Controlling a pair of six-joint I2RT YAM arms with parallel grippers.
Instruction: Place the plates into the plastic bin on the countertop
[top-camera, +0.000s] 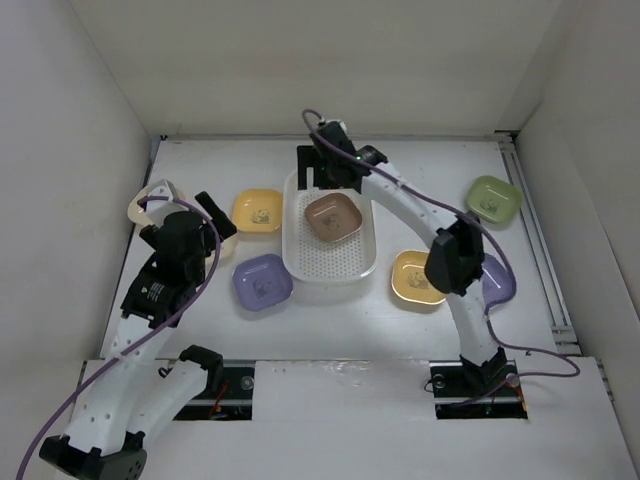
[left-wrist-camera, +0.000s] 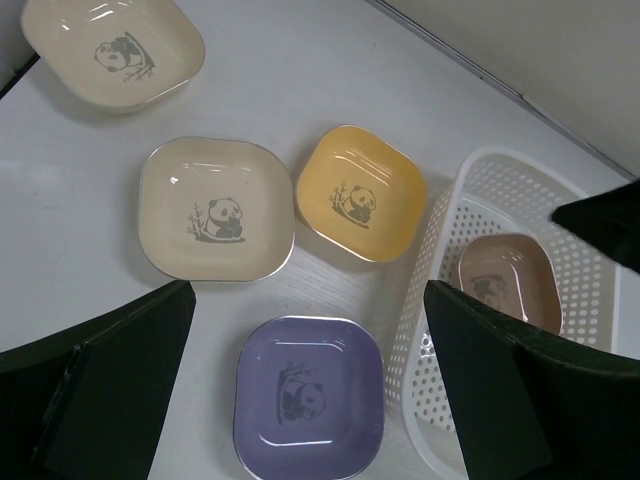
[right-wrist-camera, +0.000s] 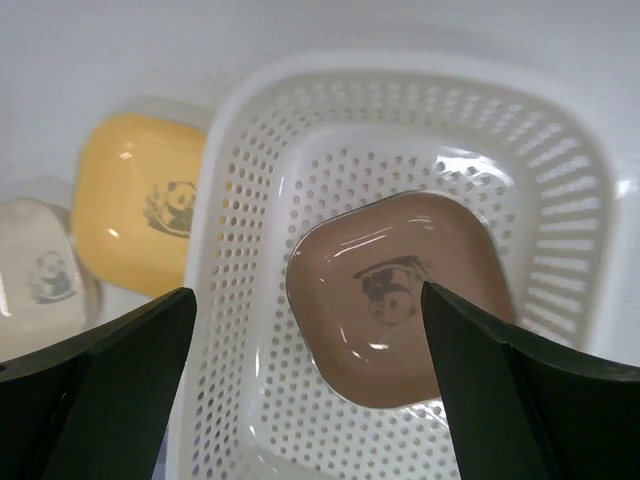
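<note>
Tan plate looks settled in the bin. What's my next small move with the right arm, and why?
Probably lift the right arm up and clear of the plastic bin. Its jaws stand open above the tan plate, which lies flat on the perforated floor, so nothing is left to release. The yellow plate lies outside, beside the bin.

A tan plate (top-camera: 333, 217) with a dark panda print lies flat, face up, inside the white perforated plastic bin (top-camera: 330, 272) at the middle of the white tabletop (top-camera: 420, 160). Left of the bin rest a yellow plate (top-camera: 257, 210), a lavender plate (top-camera: 262, 281), a cream plate (left-wrist-camera: 215, 210) and a farther cream plate (left-wrist-camera: 115, 50). To the right lie a second yellow plate (top-camera: 415, 278), a partly hidden second lavender plate (top-camera: 500, 282) and a green plate (top-camera: 493, 198).
</note>
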